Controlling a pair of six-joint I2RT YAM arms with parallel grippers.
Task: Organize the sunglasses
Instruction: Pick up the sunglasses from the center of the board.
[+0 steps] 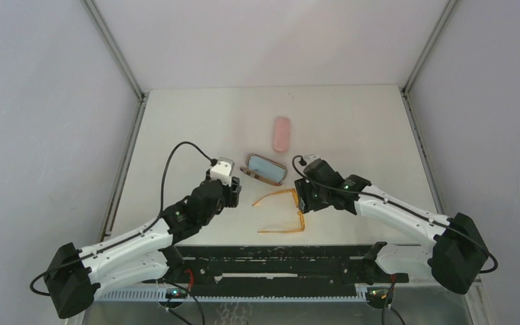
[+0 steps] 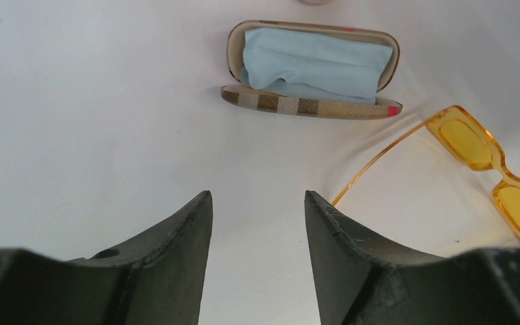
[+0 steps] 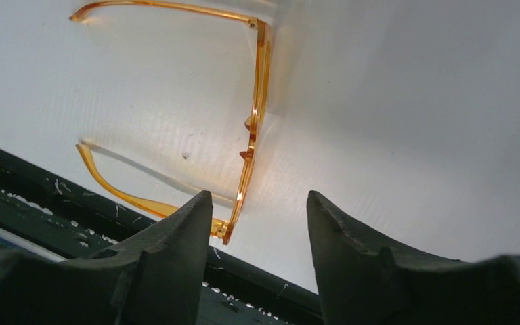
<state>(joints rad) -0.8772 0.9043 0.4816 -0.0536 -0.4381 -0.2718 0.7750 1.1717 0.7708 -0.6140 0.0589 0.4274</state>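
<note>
Left gripper (image 2: 257,200) hovering low over table (image 2: 95,101), jaws standing apart, gripping nothing. Right gripper (image 3: 257,203) hanging at front of orange sunglasses (image 3: 259,101), jaws parted, nothing clamped. Sunglasses lying arms unfolded on table near front edge, between both grippers. Just beyond, brown plaid case (image 2: 305,106) lying open, holding light-blue cloth (image 2: 311,64). Pink case (image 1: 282,134) resting shut farther back.

The overhead view looks down from behind; both low wrist views share the orange sunglasses (image 2: 467,140).
</note>
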